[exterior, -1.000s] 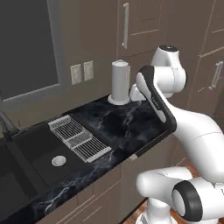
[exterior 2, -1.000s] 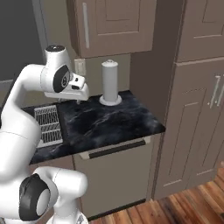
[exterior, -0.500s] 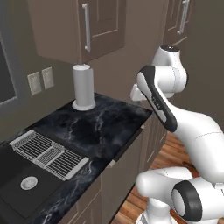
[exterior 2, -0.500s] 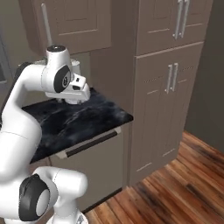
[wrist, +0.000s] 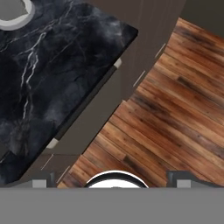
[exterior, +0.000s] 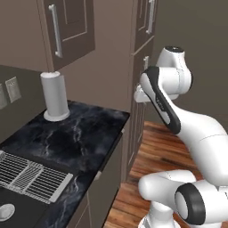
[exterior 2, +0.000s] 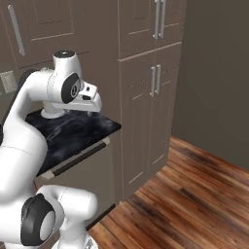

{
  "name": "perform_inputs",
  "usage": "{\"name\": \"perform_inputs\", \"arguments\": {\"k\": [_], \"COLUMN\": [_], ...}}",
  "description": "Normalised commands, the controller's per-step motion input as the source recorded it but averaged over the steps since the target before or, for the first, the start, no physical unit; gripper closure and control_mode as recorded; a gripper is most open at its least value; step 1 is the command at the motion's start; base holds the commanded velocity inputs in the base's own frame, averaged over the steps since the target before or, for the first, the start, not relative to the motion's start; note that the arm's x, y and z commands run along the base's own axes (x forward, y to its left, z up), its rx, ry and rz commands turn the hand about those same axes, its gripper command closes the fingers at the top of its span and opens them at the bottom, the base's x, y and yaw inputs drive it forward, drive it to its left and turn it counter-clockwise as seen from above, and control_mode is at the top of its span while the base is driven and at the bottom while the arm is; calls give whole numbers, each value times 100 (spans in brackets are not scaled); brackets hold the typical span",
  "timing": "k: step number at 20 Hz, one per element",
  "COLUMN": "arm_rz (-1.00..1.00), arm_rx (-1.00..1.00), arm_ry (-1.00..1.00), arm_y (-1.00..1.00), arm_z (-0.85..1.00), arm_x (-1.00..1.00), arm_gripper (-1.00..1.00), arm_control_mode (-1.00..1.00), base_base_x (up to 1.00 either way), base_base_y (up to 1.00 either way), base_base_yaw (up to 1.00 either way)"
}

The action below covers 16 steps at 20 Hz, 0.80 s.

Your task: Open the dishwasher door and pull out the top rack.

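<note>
Currently the claw (exterior 2: 95,103) is held high above the bench (exterior 2: 73,131), fingers (wrist: 181,178) spread wide and carrying nothing; this raised, empty posture suits travel, since it keeps the hand clear of the bench edge while the base is positioned.

Directly below the bench edge sits the dishwasher door (exterior 2: 85,177), a flat grey-brown panel that is fully closed. Its slim bar handle (exterior 2: 80,158) runs along the top edge, just under the dark marble top, placed there so the panel can be pulled outward and down. In the hand view the same handle (wrist: 85,104) appears as a thin strip between bench and wood floor (wrist: 175,87). The top rack is behind the closed panel and cannot be seen.

Farther along the bench lies a wire drying mat (exterior: 29,176), and beyond it a white cylinder (exterior: 54,95) stands upright near the wall. Tall cabinet doors (exterior 2: 151,107) stand beside the dishwasher.

Judgement: neither task step is done yet; the handle must be reached first.
</note>
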Motion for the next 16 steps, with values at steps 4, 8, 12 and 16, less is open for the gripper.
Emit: {"name": "perform_inputs", "arguments": {"k": [4,8,12,16], "arm_rz": [0,0,0,0], "arm_rx": [0,0,0,0], "arm_ry": [0,0,0,0], "arm_y": [0,0,0,0], "arm_z": [0,0,0,0], "arm_x": [0,0,0,0], "arm_gripper": [-100,-100,-100,-100], "arm_control_mode": [100,100,100,100], "base_base_x": [-17,-28,-35,-35], "base_base_y": [0,0,0,0], "base_base_yaw": [-16,-15,-16,-17]}}
